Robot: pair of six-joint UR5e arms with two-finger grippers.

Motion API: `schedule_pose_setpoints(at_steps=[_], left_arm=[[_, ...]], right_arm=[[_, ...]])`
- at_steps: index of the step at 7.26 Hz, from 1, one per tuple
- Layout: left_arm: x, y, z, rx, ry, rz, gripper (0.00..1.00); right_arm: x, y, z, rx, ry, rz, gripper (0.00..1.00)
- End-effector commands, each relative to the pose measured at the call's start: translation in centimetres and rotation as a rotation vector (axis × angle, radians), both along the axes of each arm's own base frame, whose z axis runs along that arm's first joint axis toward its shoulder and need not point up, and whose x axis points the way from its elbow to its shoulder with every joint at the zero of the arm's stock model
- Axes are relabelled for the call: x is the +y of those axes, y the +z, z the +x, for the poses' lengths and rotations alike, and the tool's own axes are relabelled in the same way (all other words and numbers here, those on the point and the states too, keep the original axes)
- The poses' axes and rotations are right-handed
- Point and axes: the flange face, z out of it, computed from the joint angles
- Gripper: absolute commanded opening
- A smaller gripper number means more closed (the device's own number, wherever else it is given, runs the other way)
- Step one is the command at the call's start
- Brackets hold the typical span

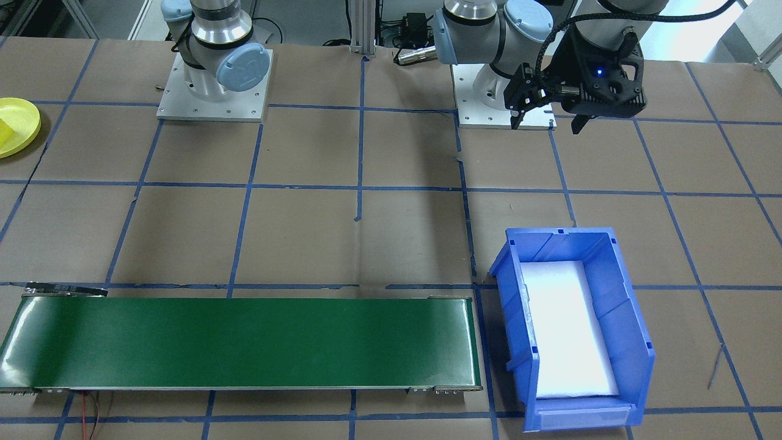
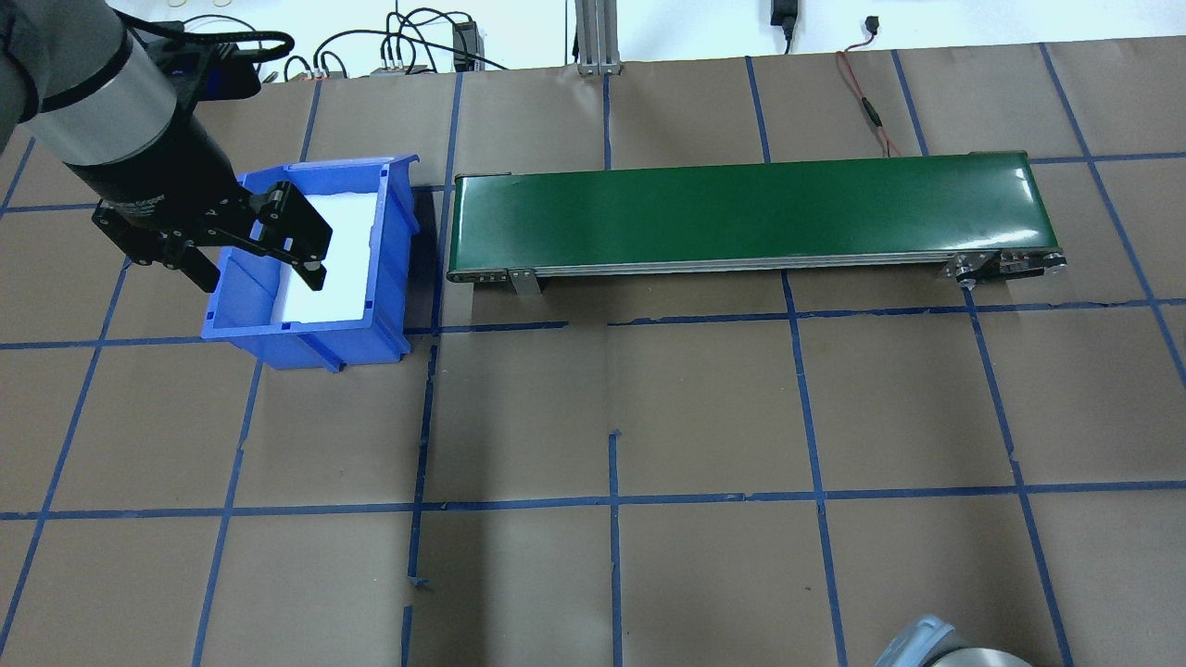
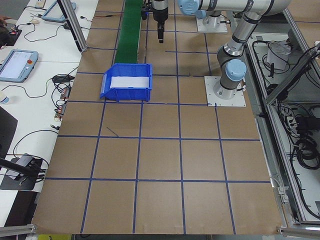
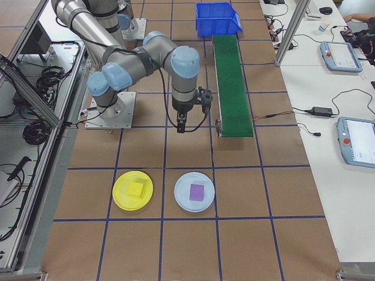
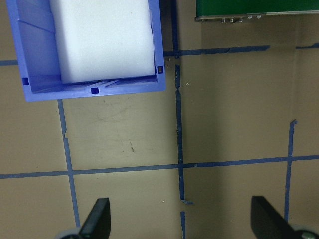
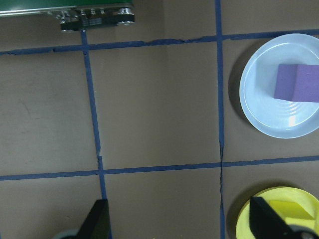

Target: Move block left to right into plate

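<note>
The yellow plate [image 4: 132,190] lies on the table's right part with a yellow block [image 4: 137,189] flat in it; both also show in the right wrist view, plate [image 6: 254,219] and block [image 6: 294,209]. The plate [image 1: 15,125] is cut by the edge of the front-facing view. My right gripper [image 6: 182,221] hangs open and holds nothing, over bare table beside the plates. My left gripper [image 2: 255,264] is open too, raised over bare table near the blue bin [image 2: 310,264], with nothing between its fingers [image 5: 97,221].
A pale blue plate [image 4: 194,191] holding a purple block [image 4: 197,191] sits beside the yellow plate. The green conveyor [image 2: 750,213] runs between the bin and the plates' side. The blue bin holds a white foam pad [image 5: 102,37].
</note>
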Motion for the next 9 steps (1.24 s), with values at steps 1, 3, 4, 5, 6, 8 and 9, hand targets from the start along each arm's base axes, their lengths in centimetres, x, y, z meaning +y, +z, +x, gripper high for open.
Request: schedule_pose_setpoints(at_steps=[1, 3, 4, 5, 6, 8, 9], left_arm=[[0.0, 0.0, 0.0, 0.000, 0.000, -0.001, 1.00], [0.0, 0.0, 0.0, 0.000, 0.001, -0.001, 1.00], [0.0, 0.0, 0.0, 0.000, 0.001, 0.001, 1.00], [0.0, 0.0, 0.0, 0.000, 0.001, -0.001, 1.00], [0.0, 0.0, 0.0, 0.000, 0.001, -0.001, 1.00], [0.1, 0.0, 0.0, 0.000, 0.000, 0.001, 1.00], [0.1, 0.0, 0.0, -0.001, 0.000, 0.002, 1.00]], right_arm=[[-3.0, 1.1, 12.1, 0.016, 0.051, 0.014, 1.00], [-3.0, 3.0, 22.5, 0.045, -0.020, -0.013, 1.00], [-2.7, 3.2, 28.6, 0.050, -0.063, -0.028, 1.00], [-2.2, 3.0, 33.6, 0.044, -0.137, -0.040, 1.00], [-1.9, 3.1, 37.1, 0.046, -0.151, -0.088, 1.00], [-2.1, 3.7, 38.6, 0.021, -0.215, -0.147, 1.00], [-3.0, 3.8, 38.6, 0.016, -0.171, -0.183, 1.00]])
